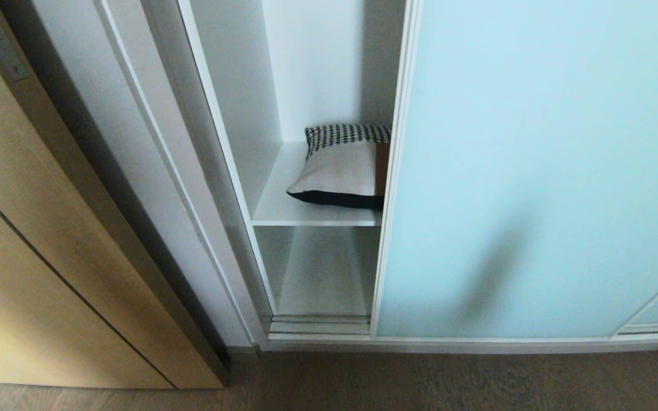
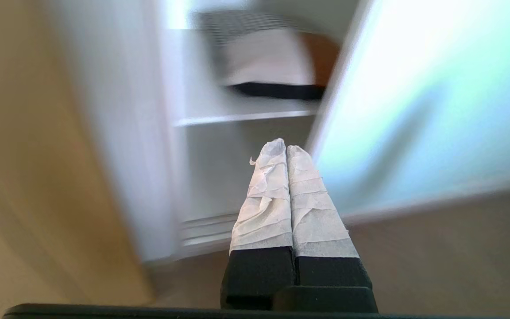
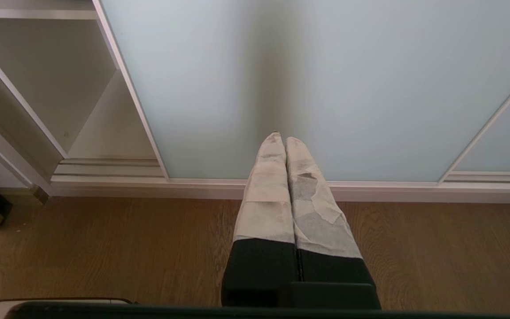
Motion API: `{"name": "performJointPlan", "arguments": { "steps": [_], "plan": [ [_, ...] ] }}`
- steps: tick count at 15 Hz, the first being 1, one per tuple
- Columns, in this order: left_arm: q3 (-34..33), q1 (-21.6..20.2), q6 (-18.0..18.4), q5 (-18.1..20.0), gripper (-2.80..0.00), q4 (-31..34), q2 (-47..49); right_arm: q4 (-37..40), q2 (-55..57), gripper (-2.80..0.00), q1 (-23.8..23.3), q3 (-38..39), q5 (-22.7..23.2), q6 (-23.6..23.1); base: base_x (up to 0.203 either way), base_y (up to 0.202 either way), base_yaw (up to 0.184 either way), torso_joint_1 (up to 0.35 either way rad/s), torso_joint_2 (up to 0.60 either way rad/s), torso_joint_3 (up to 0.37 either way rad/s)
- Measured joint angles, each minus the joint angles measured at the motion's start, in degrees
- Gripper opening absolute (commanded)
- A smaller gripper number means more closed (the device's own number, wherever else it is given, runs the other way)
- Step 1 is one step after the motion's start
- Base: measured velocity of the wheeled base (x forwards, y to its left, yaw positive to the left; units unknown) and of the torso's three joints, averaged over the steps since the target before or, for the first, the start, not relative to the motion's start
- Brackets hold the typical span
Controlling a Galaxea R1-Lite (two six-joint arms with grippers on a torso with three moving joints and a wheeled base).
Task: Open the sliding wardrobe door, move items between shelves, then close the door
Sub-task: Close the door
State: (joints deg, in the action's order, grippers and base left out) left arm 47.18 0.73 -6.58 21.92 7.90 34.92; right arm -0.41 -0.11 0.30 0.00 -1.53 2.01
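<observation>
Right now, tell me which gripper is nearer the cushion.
Left. The left gripper points into the open wardrobe bay below the cushion; the right gripper faces the sliding wardrobe door, cushion out of its sight.

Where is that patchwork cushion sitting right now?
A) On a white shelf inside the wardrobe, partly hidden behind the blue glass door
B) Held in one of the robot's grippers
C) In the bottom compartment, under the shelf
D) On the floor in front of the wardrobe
A: the cushion lies on the shelf, its right side hidden behind the edge of the sliding door.
</observation>
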Motion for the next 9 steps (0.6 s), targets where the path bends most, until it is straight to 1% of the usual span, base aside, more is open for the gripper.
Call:
{"name": "performJointPlan", "arguments": {
  "steps": [3,4,5,7,9],
  "plan": [
    [10.81,0.43,-0.23,8.42,-2.80,-0.05,13.21,0.00,0.00,-2.80,-0.01,0.00,-0.03,-0.01,0.000,0.000,0.000,0.000,0.00,0.000],
    [14.52,1.21,-0.27,11.49,-2.80,0.01,17.60,0.00,0.00,-2.80,-0.01,0.00,0.00,0.00,0.000,0.000,0.000,0.000,0.00,0.000],
    [17.29,2.71,-0.29,13.70,-2.80,0.09,21.15,0.00,0.00,-2.80,-0.01,0.00,-0.04,-0.01,0.000,0.000,0.000,0.000,0.00,0.000],
    [21.32,7.11,-0.29,15.39,-2.80,-0.02,27.63,0.01,0.00,-2.80,-0.01,0.00,-0.03,-0.01,0.000,0.000,0.000,0.000,0.00,0.000],
    [24.25,12.61,-0.03,15.73,-2.80,-0.22,33.43,0.00,0.00,-2.80,-0.01,0.00,-0.03,0.00,0.000,0.000,0.000,0.000,0.00,0.000]
  ]
}}
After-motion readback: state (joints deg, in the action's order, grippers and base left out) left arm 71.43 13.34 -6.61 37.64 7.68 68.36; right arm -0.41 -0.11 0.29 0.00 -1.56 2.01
